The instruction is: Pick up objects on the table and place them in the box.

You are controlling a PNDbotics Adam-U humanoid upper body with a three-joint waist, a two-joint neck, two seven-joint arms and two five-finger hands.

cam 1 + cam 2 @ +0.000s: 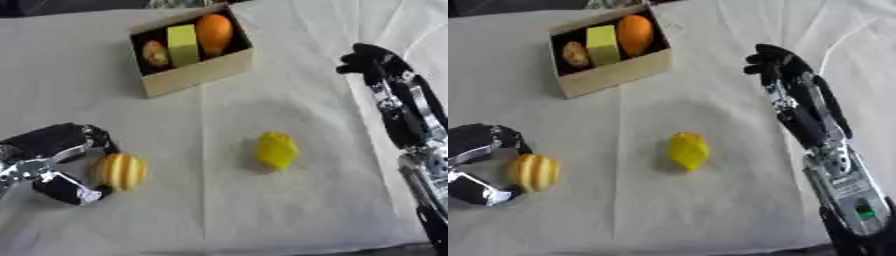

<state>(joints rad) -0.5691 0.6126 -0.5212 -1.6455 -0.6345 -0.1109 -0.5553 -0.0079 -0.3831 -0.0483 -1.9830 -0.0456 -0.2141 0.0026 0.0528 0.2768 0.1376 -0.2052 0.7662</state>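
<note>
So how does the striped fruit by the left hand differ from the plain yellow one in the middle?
The striped fruit is rounder, orange-yellow with pale stripes; the plain yellow piece is one bright colour and blockier. The striped one sits between the curled fingers of the left hand; the yellow one lies alone on the white cloth, untouched. Both are outside the box.

A surface (289, 80) with a white cloth over it is carrying a cardboard box (197, 72) at the far side, a yellow thing (276, 150) in the middle and a striped yellow ball (121, 171) at the left.
</note>
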